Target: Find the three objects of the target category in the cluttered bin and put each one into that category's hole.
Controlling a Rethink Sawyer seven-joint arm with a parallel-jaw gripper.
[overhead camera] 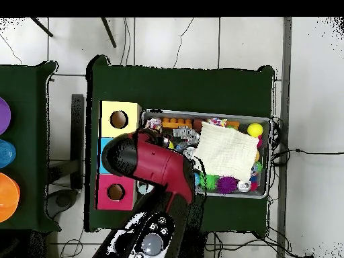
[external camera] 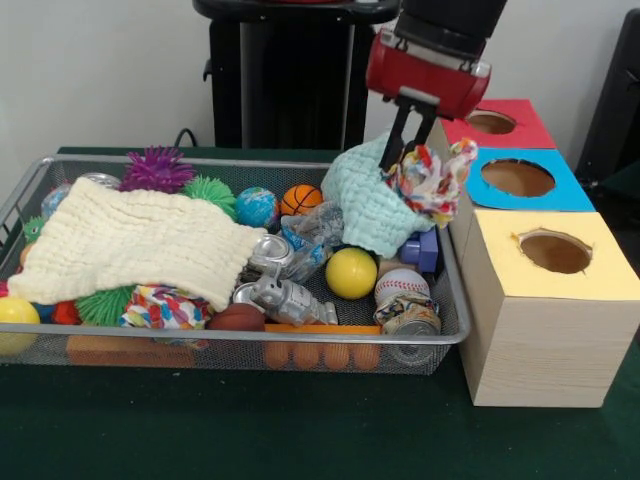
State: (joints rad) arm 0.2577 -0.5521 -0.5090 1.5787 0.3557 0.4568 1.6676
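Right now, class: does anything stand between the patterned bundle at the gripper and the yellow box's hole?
Nothing visible does. The gripper sits at the patterned bundle by the mint cloth; the yellow box's hole is open.

Even, bright light; soft shadows

Front view: low, close, across the table facing the pedestal (external camera: pixel 290 70); fills most of the width with the wire mesh bin (external camera: pixel 300 340), three boxes at right, yellow-topped box (external camera: pixel 545 300) nearest the lens. Overhead view: high, straight down, far back, base at bottom; takes in the whole green table (overhead camera: pixel 181 84), floor tiles, a second table at left. Shared: bin (overhead camera: pixel 263 121), boxes (overhead camera: pixel 107 117), arm (overhead camera: pixel 158 168). Turned half round against each other.
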